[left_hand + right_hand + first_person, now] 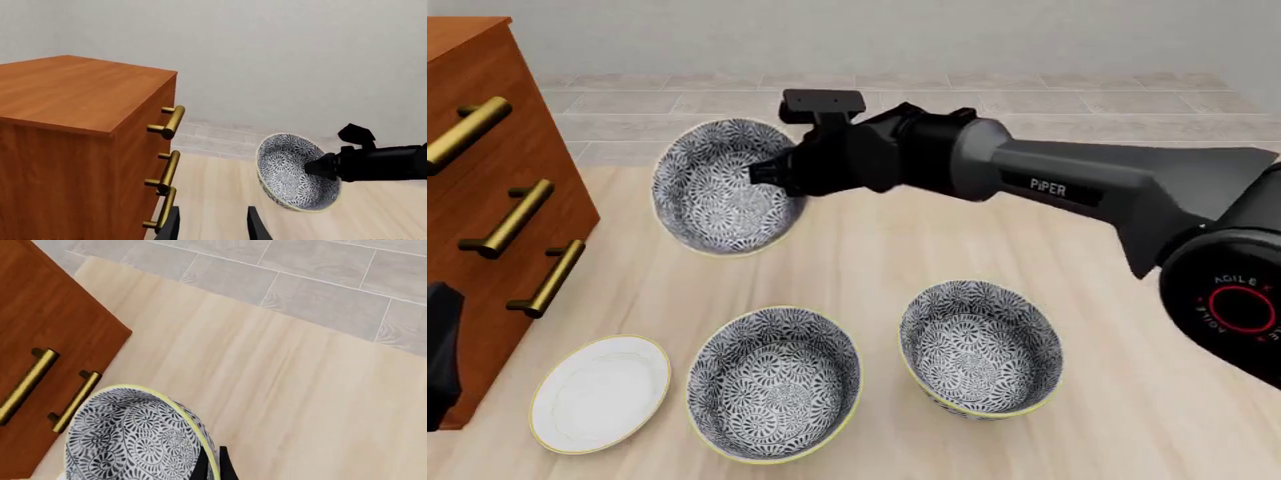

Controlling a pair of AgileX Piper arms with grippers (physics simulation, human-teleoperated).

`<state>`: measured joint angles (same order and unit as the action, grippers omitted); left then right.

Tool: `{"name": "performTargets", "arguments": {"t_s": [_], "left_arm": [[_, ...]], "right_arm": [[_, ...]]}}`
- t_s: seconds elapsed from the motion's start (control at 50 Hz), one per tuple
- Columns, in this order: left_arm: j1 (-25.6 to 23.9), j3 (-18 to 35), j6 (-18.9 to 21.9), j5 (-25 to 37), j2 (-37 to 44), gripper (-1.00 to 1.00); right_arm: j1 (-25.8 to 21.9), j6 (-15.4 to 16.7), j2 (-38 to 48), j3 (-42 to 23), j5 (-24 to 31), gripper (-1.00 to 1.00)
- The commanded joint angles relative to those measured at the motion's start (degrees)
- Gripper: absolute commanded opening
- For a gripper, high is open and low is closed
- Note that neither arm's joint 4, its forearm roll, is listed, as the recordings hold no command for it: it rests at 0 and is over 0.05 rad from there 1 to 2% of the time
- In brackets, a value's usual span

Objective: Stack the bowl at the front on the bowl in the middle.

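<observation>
Pale wood table (1121,400): right gripper (777,172) pinches the tilted lifted bowl's (718,188) rim, slightly left of the middle bowl (774,380) below.

Cabinet (481,200) left, plate (601,393) before it, two bowls (774,382) right

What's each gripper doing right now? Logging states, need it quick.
Left gripper: open, holding nothing.
Right gripper: shut on the rim of a bowl, held tilted above the table.
</observation>
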<state>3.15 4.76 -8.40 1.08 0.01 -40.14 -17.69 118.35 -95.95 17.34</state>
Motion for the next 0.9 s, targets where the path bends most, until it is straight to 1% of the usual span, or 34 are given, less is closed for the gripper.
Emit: {"name": "performTargets", "arguments": {"t_s": [0.02,0.14,0.24,0.26,0.3,0.5,0.54,0.6,0.8,0.9], "left_arm": [[-0.3,-0.7,0.2,-0.6,0.0,1.0],[-0.2,-1.5,0.4,-1.3,0.0,1.0],[-0.4,-2.0,0.5,-1.8,0.1,1.0],[-0.5,-2.1,0.6,-1.9,0.1,1.0],[-0.7,-2.3,0.7,-2.1,0.1,1.0],[-1.2,-2.5,1.2,-2.0,0.1,1.0],[-1.2,-2.1,1.3,-1.9,0.0,1.0],[-1.0,-1.9,1.2,-1.9,0.0,1.0],[-1.1,-1.4,1.2,-1.6,0.0,1.0],[-1.4,-1.5,1.3,-1.7,0.0,1.0]], "right_arm": [[0.6,0.6,-6.1,2.8,1.8,-1.0],[1.3,1.6,-8.5,4.8,2.4,-1.0],[1.8,2.3,-11.2,8.2,2.0,-1.0],[1.8,2.1,-11.6,8.8,2.3,-1.0],[1.5,0.6,-13.7,11.2,1.7,-1.0],[2.0,0.2,-19.6,17.2,1.2,-1.0],[3.0,0.8,-21.5,19.7,0.7,-1.0],[3.2,1.1,-23.8,22.0,0.7,-1.0],[6.3,2.1,-29.6,25.6,2.1,-1.0],[7.7,3.4,-32.8,29.3,1.5,-1.0]]}}
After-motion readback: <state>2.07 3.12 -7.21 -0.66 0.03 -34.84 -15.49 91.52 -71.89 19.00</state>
